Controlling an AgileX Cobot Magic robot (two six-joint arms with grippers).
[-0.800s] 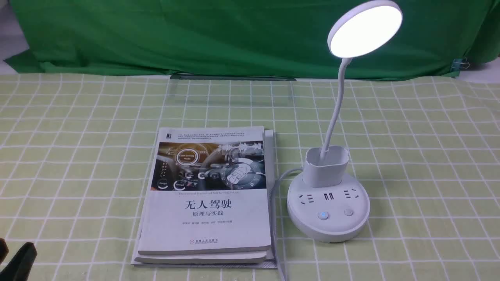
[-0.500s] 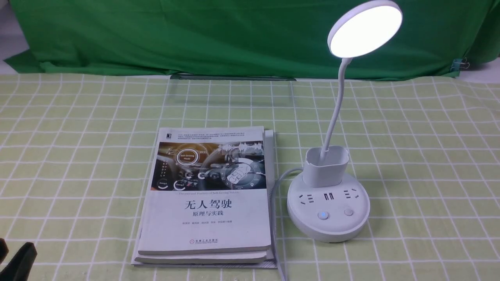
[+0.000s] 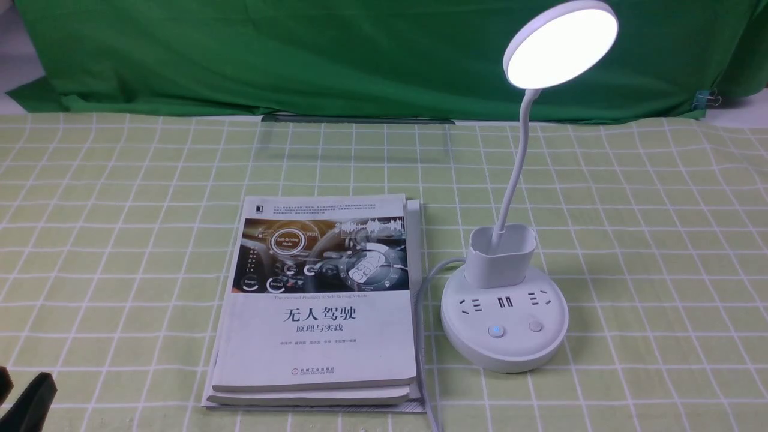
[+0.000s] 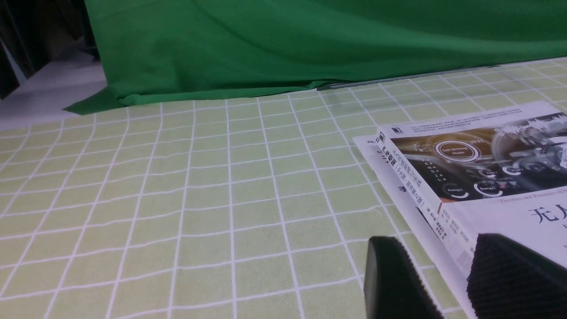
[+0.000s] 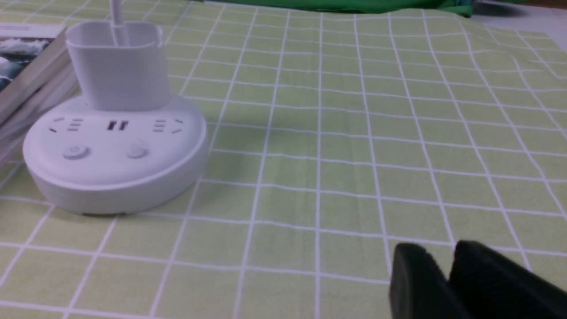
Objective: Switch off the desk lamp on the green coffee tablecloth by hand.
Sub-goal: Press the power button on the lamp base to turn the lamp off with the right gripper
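The desk lamp stands right of centre on the green coffee tablecloth (image 3: 660,240), and its disc head (image 3: 561,45) is lit. Its round base (image 3: 504,354) carries a cup holder (image 3: 501,261), sockets and two buttons: the left one (image 3: 495,331) glows blue, the right one (image 3: 535,326) is plain. The base also shows in the right wrist view (image 5: 115,177). My right gripper (image 5: 443,250) is partly open and empty, low over the cloth, well to the side of the base. My left gripper (image 4: 436,261) is open and empty, by the book stack's near corner; part of it shows in the front view (image 3: 27,402).
A stack of books (image 3: 318,300) lies just left of the lamp base, with the lamp's white cable (image 3: 429,282) running between them. A dark green backdrop cloth (image 3: 300,54) hangs at the far edge. A clear sheet (image 3: 357,141) lies near it.
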